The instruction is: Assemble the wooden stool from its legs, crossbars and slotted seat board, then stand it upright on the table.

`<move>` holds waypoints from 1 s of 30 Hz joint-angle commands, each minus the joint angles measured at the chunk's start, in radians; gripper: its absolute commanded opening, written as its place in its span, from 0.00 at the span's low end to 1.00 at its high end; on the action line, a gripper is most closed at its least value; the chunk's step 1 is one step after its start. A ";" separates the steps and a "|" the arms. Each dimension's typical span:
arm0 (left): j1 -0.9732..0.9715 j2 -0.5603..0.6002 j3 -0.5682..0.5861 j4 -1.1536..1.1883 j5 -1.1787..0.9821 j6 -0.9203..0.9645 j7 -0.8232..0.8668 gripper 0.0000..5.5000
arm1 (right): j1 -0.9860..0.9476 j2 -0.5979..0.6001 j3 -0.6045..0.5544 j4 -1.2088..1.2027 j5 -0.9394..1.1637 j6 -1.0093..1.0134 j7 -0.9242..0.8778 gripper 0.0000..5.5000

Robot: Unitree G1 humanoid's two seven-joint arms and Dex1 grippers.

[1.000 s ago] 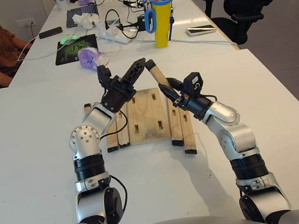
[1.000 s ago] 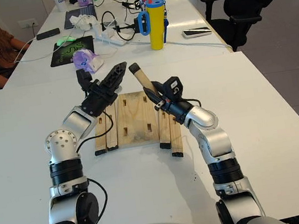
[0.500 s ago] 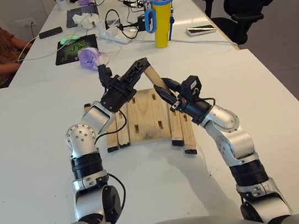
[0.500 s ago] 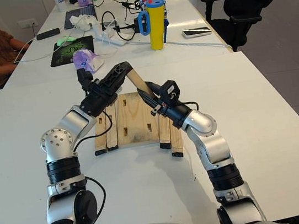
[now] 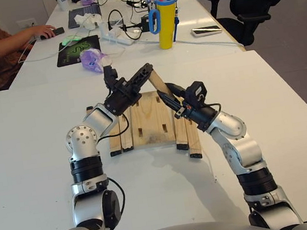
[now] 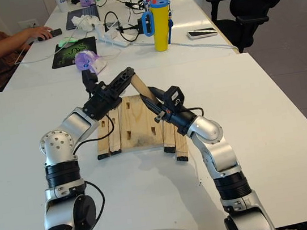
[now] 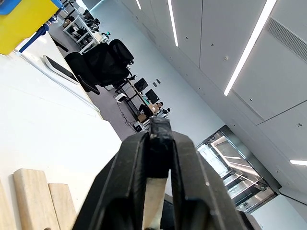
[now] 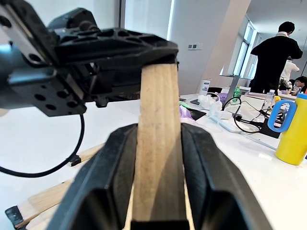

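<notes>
Wooden leg (image 5: pixel 159 84) slanted above the board's (image 5: pixel 150 121) 12 o'clock edge, its top clenched by the left gripper (image 5: pixel 146 69) and its lower part by the right gripper (image 5: pixel 166 95). The left wrist view showed its dark cap (image 7: pixel 159 139) between the fingers (image 7: pixel 129 182). The head view showed more pieces (image 5: pixel 181 134) at the board's 3 and 9 o'clock.

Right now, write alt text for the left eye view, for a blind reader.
The left pincer and right pincer grip one tilted wooden leg above the seat board, which lies flat on a white table between other sticks.
</notes>
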 commanded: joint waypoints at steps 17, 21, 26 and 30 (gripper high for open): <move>0.061 0.034 -0.028 -0.230 0.239 -0.219 0.139 0.09 | 0.020 -0.091 0.068 0.088 -0.135 0.077 -0.009 0.56; 0.163 0.043 -0.012 -0.368 0.390 -0.302 0.291 0.09 | 0.006 -0.104 0.019 0.152 -0.158 0.118 -0.065 0.59; 0.269 -0.002 -0.013 -0.320 0.507 -0.413 0.370 0.08 | -0.032 -0.083 -0.029 0.170 -0.136 0.148 -0.111 0.59; 0.268 -0.044 -0.016 -0.200 0.552 -0.505 0.373 0.08 | -0.064 -0.071 -0.018 0.189 -0.142 0.151 -0.116 0.59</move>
